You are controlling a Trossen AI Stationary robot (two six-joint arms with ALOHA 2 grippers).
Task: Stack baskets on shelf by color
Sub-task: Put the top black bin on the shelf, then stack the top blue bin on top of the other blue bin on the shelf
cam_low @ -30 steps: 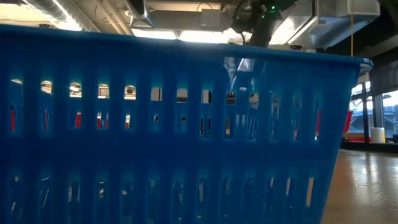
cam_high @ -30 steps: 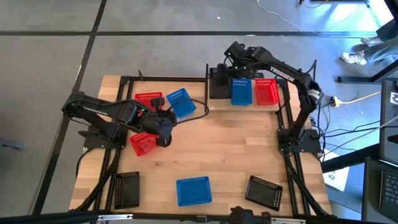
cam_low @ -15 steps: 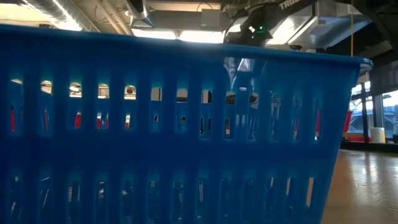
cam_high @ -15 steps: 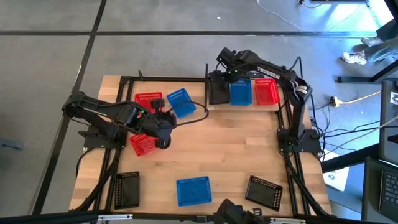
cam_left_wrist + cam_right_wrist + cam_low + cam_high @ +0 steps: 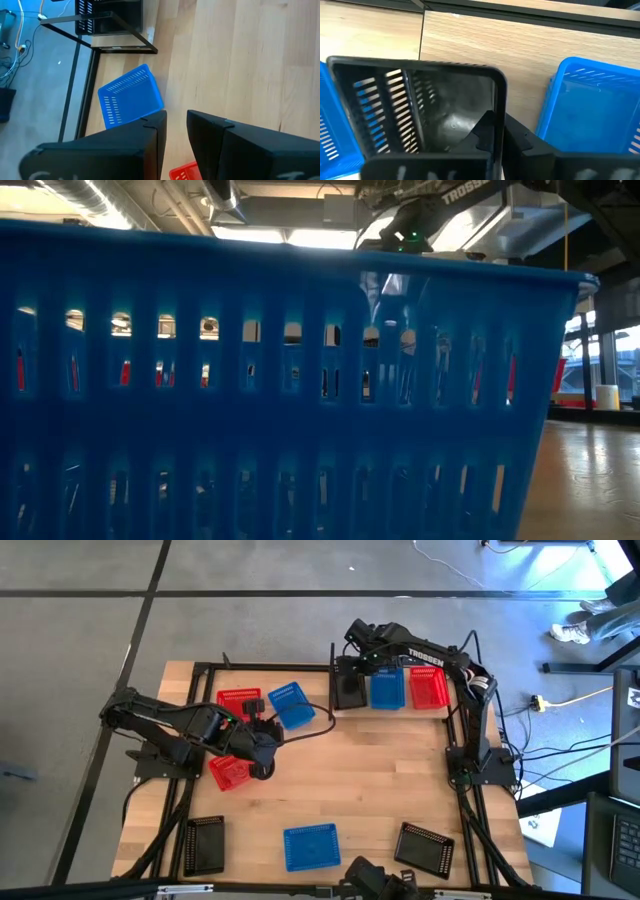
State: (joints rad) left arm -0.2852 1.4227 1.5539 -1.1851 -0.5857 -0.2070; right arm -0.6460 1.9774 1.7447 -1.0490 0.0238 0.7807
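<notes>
Wooden table (image 5: 380,780), "TROSSEN"-lettered right arm (image 5: 425,657)

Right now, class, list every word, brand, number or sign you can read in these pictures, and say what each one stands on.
"TROSSEN": white letters on the right arm, seen from above.
"TROSS": the same brand, cut off by the picture's edge, on the arm in the level view.
No text shows on the baskets, the shelf or the table.
</notes>
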